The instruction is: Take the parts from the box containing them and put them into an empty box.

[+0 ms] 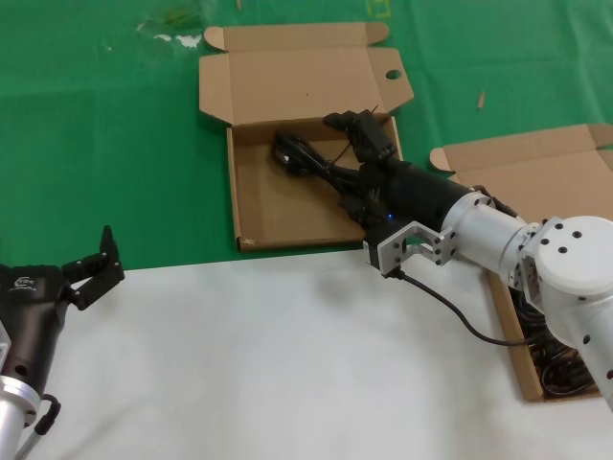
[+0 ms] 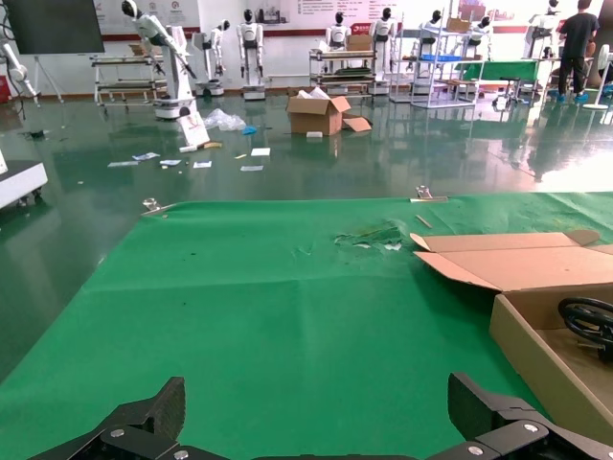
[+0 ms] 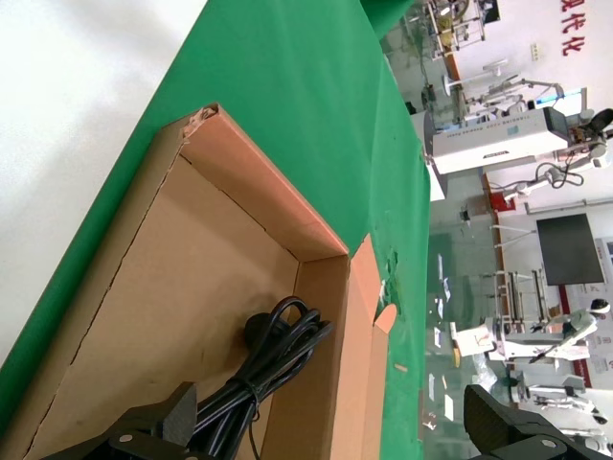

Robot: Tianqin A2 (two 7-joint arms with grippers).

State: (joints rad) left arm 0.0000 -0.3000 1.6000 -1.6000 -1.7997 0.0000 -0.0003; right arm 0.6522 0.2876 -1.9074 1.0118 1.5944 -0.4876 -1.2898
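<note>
Green-clothed bench: right gripper jaws spread, empty, over holed box mid-bench; cord bundle just beneath. Left gripper jaws spread, near-left corner.

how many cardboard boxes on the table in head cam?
2. The holed box sits mid-table on the green mat with one cord bundle inside, under the right claw. The second box is at the robot's right, mostly hidden by that arm.

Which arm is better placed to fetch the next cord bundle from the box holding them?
The right. That box lies on the robot's right, under its right arm, and the right gripper hangs open over the neighbouring holed box. The left gripper sits open at the near left, far off.
</note>
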